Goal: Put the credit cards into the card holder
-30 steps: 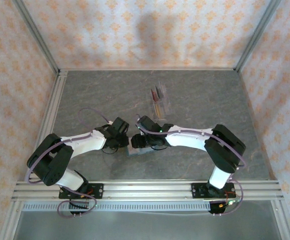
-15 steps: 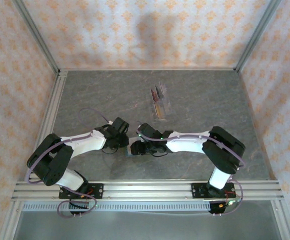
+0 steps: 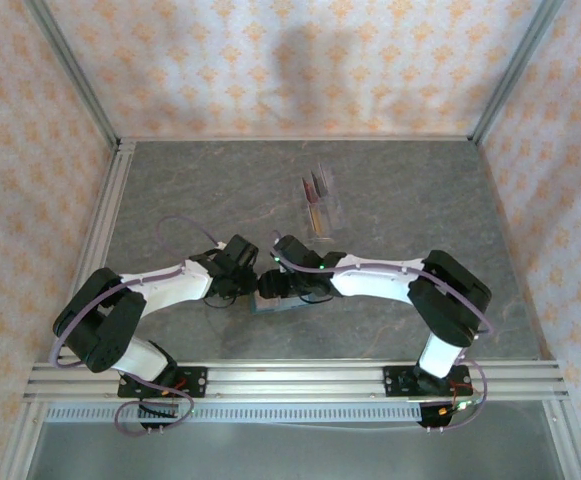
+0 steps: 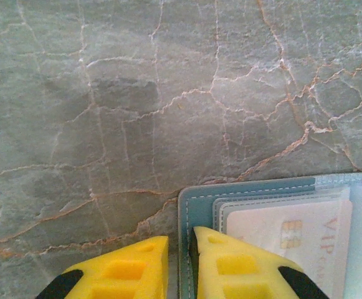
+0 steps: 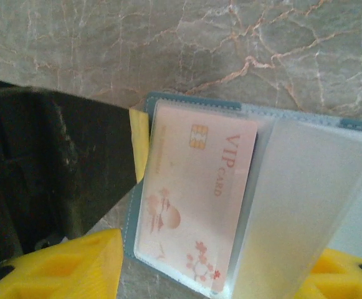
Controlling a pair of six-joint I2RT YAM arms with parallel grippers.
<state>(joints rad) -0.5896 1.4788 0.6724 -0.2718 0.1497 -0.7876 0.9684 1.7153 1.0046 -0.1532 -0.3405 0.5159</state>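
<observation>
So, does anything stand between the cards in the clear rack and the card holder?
Nothing lies on the table between the rack and the card holder, but the open right gripper hangs right above the holder.

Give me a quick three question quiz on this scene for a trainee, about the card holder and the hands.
1. True or false: the holder is folded shut.
2. What does the left hand pinch? A: the holder's edge. B: a loose card. C: nothing.
3. Fill in: the card in the holder reads "___ CARD".
Key: 1 false, it lies open. 2 A. 3 VIP.
</observation>
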